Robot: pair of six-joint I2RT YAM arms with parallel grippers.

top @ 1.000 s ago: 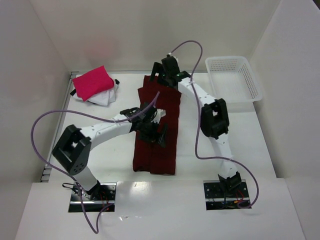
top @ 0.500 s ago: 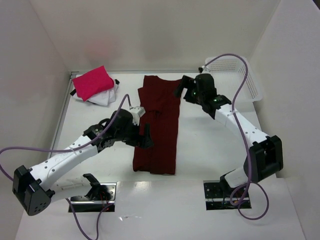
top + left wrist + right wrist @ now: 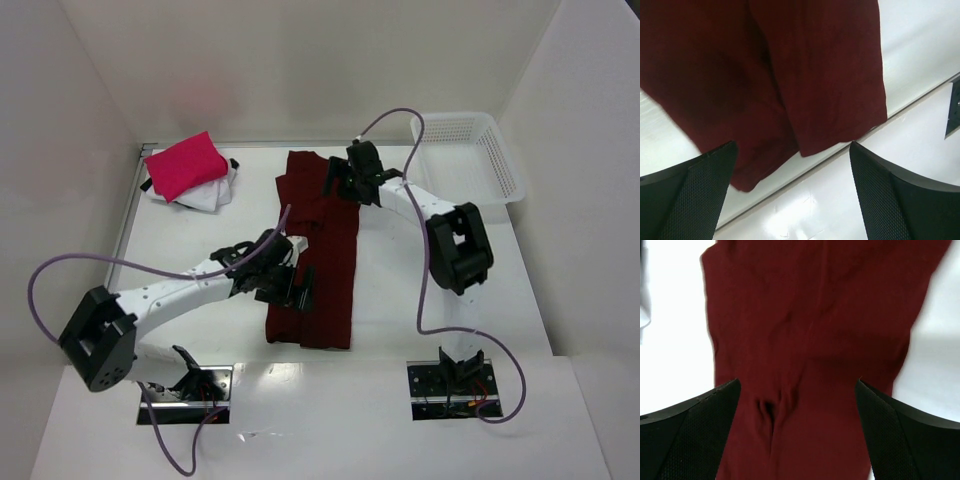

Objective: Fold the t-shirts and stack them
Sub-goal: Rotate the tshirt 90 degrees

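Table (image 3: 420, 280), white, walled on three sides, carries everything here.

Large dark maroon cloth t-shirt (image 3: 335, 250) lies down the table's middle as a long narrow strip, one short end far from me and one near. I judge that its sides are already turned in, so a crosswise fold is what remains. My right wrist view shows its far part (image 3: 810, 340) with a small pucker along the centre line. My left wrist view shows its near hem (image 3: 790, 75), flat and close to the table's front edge.

White plastic mesh basket (image 3: 466, 119) stands at the far right, well apart from the cloth, and I judge it has no part in this step.

Bright pink-red t-shirt, folded to a small rectangle (image 3: 185, 167), rests on a white t-shirt (image 3: 210, 195) in the far left corner. This is probably the pile the maroon one must join.

My left claw (image 3: 298, 292) hangs above the strip's near left part, jaws wide and holding nothing (image 3: 792, 145). My right claw (image 3: 335, 182) hangs above the far end, also wide and holding nothing (image 3: 797, 382). With one claw placed towards each end, I can pinch the cloth without dragging it askew.
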